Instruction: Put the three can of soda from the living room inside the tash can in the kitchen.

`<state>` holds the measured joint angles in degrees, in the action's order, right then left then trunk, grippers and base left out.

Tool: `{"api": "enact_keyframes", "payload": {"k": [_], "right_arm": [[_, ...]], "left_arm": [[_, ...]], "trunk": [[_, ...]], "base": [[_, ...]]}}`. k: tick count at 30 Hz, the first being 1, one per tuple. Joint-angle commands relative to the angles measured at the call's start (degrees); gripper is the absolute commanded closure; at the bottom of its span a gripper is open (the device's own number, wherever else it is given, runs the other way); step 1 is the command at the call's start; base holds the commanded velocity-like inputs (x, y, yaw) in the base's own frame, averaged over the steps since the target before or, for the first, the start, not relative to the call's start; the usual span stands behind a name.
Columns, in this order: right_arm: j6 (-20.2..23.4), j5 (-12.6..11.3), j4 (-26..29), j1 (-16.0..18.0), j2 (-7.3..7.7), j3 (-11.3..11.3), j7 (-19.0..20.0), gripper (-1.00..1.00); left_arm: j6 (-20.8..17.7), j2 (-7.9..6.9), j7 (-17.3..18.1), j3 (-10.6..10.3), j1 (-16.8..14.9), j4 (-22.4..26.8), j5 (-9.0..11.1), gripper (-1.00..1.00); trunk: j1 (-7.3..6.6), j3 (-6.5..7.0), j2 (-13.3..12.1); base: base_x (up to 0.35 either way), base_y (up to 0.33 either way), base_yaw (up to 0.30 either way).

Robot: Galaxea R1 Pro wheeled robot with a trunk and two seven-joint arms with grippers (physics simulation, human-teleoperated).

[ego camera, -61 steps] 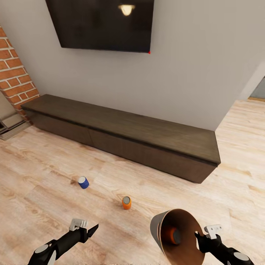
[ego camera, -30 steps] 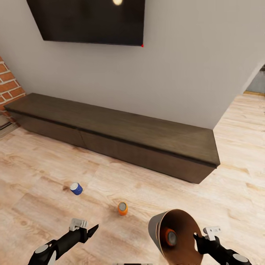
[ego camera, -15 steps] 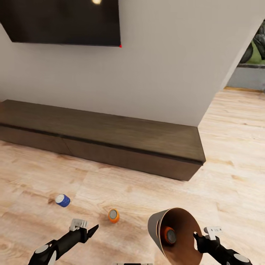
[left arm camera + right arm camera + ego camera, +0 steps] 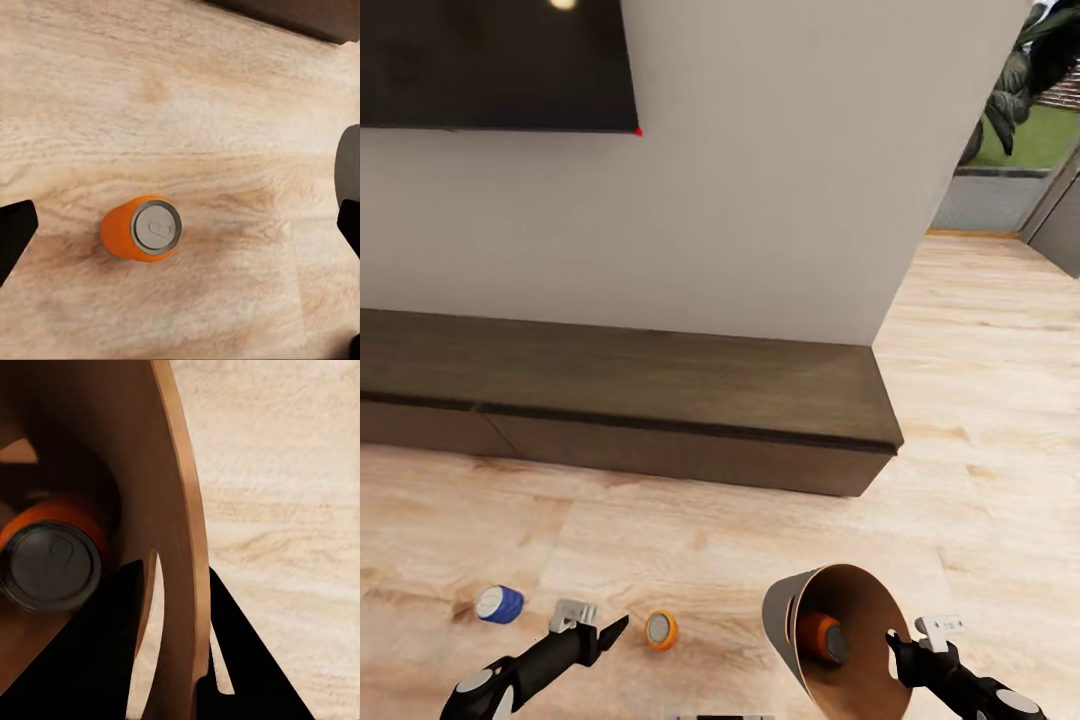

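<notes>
Orange can (image 4: 142, 228) upright on floor between spread left gripper (image 4: 603, 630) fingers, untouched, right gripper (image 4: 901, 655) clamped on trash can (image 4: 785, 610) rim, second orange can (image 4: 821, 637) inside

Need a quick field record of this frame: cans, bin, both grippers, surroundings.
room: living room, wood-plank floor, long dark bench against the wall, black wall screen
trash can: tilted, mouth toward the camera, rim gripped by right gripper
can in trash can: one orange can inside
cans on floor: orange can and blue can, both upright, apart
left gripper: open, empty, over the orange floor can in the left wrist view
cans left to collect: two
</notes>
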<state>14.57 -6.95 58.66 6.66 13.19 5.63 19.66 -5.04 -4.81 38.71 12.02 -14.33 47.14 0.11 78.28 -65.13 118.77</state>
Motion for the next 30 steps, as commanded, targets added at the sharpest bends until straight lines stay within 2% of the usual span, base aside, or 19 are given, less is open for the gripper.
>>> {"api": "enact_keyframes", "payload": {"k": [1,4,6,9,11,14,16,21,30], "right_arm": [[0.11,-0.61,0.05,0.02,0.00,-0.01,0.46,1.00],[0.05,-0.61,0.05,0.02,-0.04,-0.07,0.40,1.00],[0.03,-0.60,0.05,0.02,-0.07,-0.09,0.38,1.00],[0.02,-0.56,0.05,0.02,-0.03,-0.04,0.38,1.00],[0.05,-0.57,0.05,0.02,0.03,0.06,0.34,1.00],[0.09,-0.59,0.09,0.02,0.24,0.18,0.31,1.00],[0.10,-0.56,0.12,0.02,0.41,0.27,0.28,1.00],[0.11,-0.47,0.13,0.02,0.26,0.90,0.22,1.00],[0.11,-0.43,0.14,0.02,0.02,1.13,0.15,1.00]], "left_arm": [[0.01,0.07,-0.04,-0.04,0.00,-0.09,-0.04,-1.00],[-0.06,0.30,-0.12,-0.72,-0.04,-1.79,-1.89,-1.00],[-0.23,0.41,-0.30,-1.03,-0.15,-3.48,-4.77,-1.00],[-0.60,0.54,-1.22,-1.09,-0.45,-5.12,-7.97,-1.00],[-0.76,0.92,-1.63,-1.13,-0.53,-5.86,-8.84,-1.00],[-0.84,1.50,-1.90,-1.56,-0.58,-6.36,-9.39,-1.00],[-0.76,1.74,-2.04,-3.71,-0.60,-6.57,-9.62,-1.00],[-0.46,1.87,-2.20,-7.34,-0.61,-6.69,-9.79,-1.00],[-0.11,1.85,-2.23,-8.44,-0.62,-6.71,-9.81,-1.00]], "trunk": [[0.00,0.00,0.00],[0.00,-0.01,0.00],[0.00,-0.01,0.00],[0.00,-0.02,0.00],[0.00,-0.02,0.00],[0.00,-0.02,0.00],[0.00,-0.02,0.00],[0.00,-0.02,0.00],[0.00,-0.02,0.00]], "base": [[0.266,0.220,-0.239],[0.268,0.219,-0.175],[0.270,0.214,-0.060],[0.272,0.203,-0.026],[0.274,0.193,-0.010],[0.274,0.176,-0.005],[0.269,0.125,-0.002],[0.192,0.055,-0.001],[0.014,-0.054,0.000]]}}
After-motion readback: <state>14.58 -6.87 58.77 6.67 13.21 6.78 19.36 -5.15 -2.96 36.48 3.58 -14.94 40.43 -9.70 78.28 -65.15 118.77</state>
